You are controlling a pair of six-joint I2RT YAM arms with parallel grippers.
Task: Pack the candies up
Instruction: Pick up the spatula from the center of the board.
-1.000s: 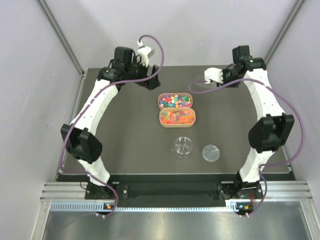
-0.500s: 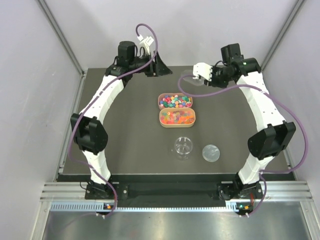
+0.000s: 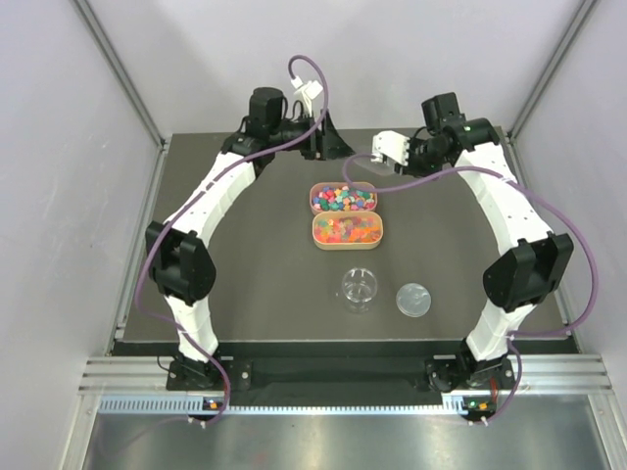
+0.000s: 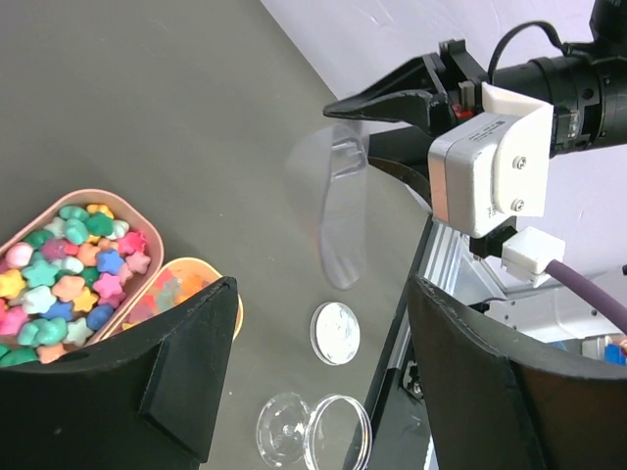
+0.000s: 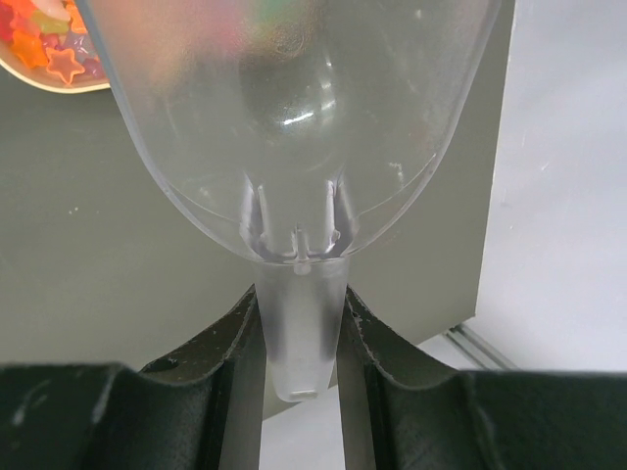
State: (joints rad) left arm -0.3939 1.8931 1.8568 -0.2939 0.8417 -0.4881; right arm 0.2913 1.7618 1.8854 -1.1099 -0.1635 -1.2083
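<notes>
The candies lie in two oval trays at the table's middle: multicoloured stars (image 3: 343,197) in a pink tray (image 3: 314,188), orange and red ones (image 3: 347,229) in an orange tray (image 3: 384,233). Both show in the left wrist view, the stars (image 4: 69,279) and the orange ones (image 4: 176,292). A clear round jar (image 3: 360,287) stands open nearer me, its lid (image 3: 413,299) to its right. My right gripper (image 3: 377,159) is shut on the handle (image 5: 299,333) of a clear plastic scoop (image 5: 294,117), held above the table behind the trays. My left gripper (image 3: 320,135) is open and empty (image 4: 323,372).
The dark table's back edge (image 3: 392,132) and the enclosure's grey walls lie just behind both grippers. The two grippers are close together at the back middle. In the left wrist view the scoop (image 4: 333,211) hangs in front of the right gripper (image 4: 436,93), with the jar (image 4: 304,431) and lid (image 4: 335,333) below.
Both arms have swung inward along the table's back, the left gripper to the right and the right gripper with the scoop to the left, so they now stand closer together.
</notes>
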